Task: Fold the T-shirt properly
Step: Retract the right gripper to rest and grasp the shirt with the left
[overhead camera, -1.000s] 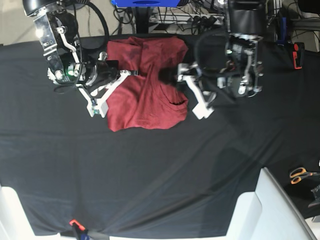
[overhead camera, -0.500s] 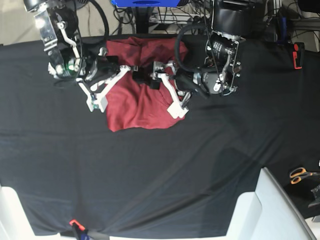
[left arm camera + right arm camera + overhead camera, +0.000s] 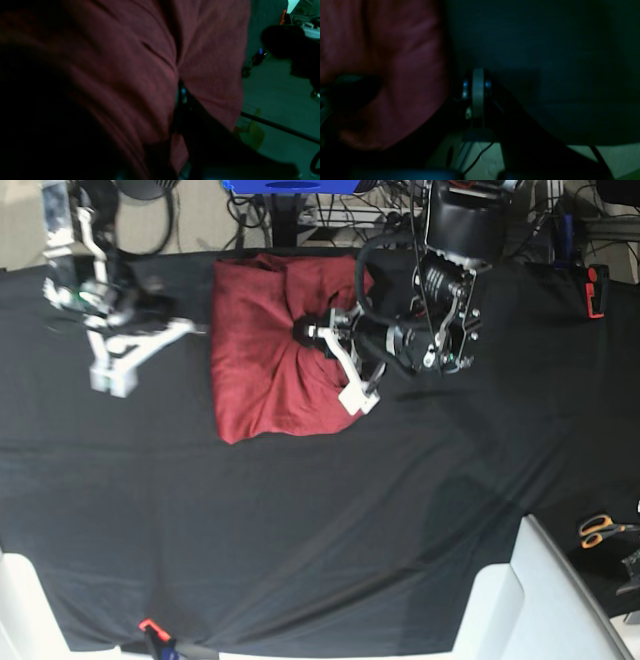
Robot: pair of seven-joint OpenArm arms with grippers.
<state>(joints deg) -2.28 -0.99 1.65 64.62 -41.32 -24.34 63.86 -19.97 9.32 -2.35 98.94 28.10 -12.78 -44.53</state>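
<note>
You're partway thru. The T-shirt [image 3: 275, 355] lies on the black cloth [image 3: 300, 520] toward the far edge, already gathered into a compact, roughly rectangular bundle, so I'd judge some folds are in. It's not tidy tho: fabric puckers toward the middle where it's pinched, the top edge is lumpy, and the near edge runs a bit crooked. What's left, by my read: lay the pinched layer down flat, square the edges, maybe one more fold to finish.

Your left gripper [image 3: 318, 332] sits over the shirt's middle-right w/ its jaws drawn together on a bunch of red fabric; creases radiate out from that spot, and the left wrist view is filled w/ shirt right up against the fingers, so it's grasping the shirt.

Your right gripper [image 3: 112, 375] is off the shirt altogether, out over bare black cloth just beside the shirt's edge. Its jaws are clenched on nothing; the right wrist view shows them pressed together w/ the shirt only at the side of the picture.
</note>
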